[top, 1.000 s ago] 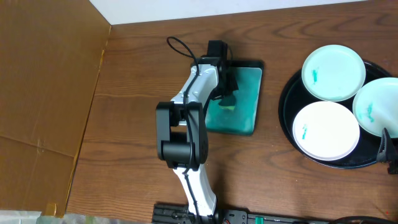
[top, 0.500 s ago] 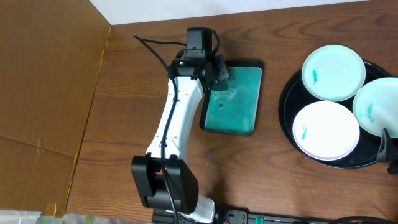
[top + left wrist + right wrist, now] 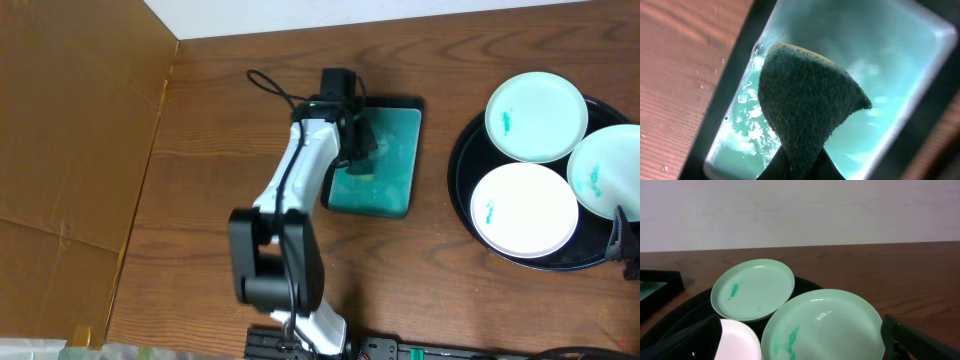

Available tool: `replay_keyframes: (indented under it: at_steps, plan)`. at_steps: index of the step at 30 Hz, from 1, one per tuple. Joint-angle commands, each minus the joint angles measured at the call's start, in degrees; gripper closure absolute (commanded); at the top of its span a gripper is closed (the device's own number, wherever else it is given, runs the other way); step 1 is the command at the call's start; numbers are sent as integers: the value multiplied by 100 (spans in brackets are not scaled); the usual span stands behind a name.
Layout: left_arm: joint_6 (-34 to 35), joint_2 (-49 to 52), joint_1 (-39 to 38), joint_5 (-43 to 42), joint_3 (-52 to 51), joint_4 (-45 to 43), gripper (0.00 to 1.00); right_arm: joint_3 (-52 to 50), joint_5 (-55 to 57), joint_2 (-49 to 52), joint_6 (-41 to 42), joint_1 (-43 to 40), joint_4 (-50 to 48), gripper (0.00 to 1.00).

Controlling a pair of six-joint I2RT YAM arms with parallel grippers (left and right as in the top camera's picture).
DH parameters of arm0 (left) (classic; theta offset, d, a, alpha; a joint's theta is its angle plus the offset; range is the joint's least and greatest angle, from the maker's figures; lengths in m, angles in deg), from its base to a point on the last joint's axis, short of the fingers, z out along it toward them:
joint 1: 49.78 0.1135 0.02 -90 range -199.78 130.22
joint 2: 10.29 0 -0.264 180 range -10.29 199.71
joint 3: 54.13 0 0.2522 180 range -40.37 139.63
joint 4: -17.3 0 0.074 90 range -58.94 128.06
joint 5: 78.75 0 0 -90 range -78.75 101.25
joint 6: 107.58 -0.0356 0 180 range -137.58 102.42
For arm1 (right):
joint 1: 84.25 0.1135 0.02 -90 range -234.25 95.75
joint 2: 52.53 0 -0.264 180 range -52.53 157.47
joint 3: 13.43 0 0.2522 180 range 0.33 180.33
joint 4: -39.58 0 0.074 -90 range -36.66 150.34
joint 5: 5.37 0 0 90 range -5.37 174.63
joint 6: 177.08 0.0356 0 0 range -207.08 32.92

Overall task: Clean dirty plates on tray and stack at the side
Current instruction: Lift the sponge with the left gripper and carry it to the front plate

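Note:
Three dirty plates lie on the round black tray: one at the back, one at the front, one at the right edge. Each has a teal smear. My left gripper is over the rectangular teal tray and is shut on a dark green sponge, which hangs over the foamy teal water. My right gripper is open and empty, just above the near plate. The back plate and the white front plate also show in the right wrist view.
A brown cardboard panel stands along the table's left side. A white wall runs behind the table. Bare wooden tabletop lies between the teal tray and the black tray.
The left arm swung: the gripper went from the teal tray to its back-left corner, then returned over the tray with the sponge. The plates and the right gripper have not moved.

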Motion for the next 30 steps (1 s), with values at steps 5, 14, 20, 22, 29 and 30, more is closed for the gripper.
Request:
replay_keyframes:
  at_steps: [5,14,20,22,29,30]
  plan:
    - [-240,-1099,-188,-546,337,-24,93,-9,-22,-26,-74,-57,22,1]
    - [-175,-142,-243,94,-321,-463,93,-9,-22,-26,-74,-57,22,1]
    - [-179,-643,-179,85,52,-251,93,-9,-22,-26,-74,-57,22,1]
    - [-177,-997,-184,-101,90,-212,93,-9,-22,-26,-74,-57,22,1]
    - [-175,-1484,-234,-197,-20,-208,93,-9,-22,-22,-74,-57,22,1]
    - [-175,-1399,-234,-48,-109,-212,93,-9,-22,-22,-74,-57,22,1]
